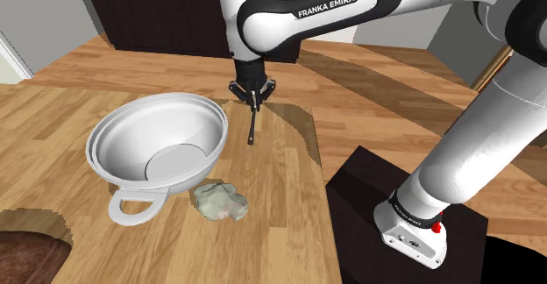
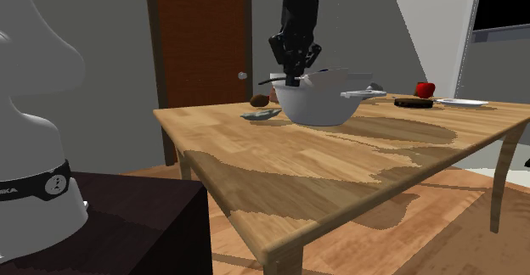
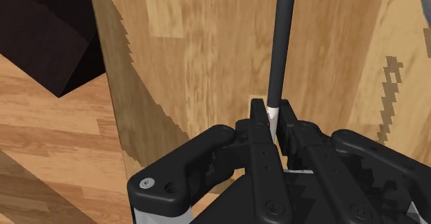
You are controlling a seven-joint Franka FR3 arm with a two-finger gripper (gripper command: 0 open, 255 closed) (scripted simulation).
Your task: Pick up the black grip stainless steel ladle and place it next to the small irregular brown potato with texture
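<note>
My gripper is shut on the ladle. The fingers clasp it where the thin black handle ends in a pale tip. The handle sticks out level from the fingers, above the wooden table and just beside the rim of a big white bowl. My hand hides the ladle's cup. In the second exterior view a small brown potato lies on the table left of the bowl, behind a grey-green lump.
The bowl has a loop handle. A dark brown mass is cut by the shoulder view's lower left corner. A red thing, a dark flat thing and a white plate sit at the table's far end. The dark stand adjoins the table.
</note>
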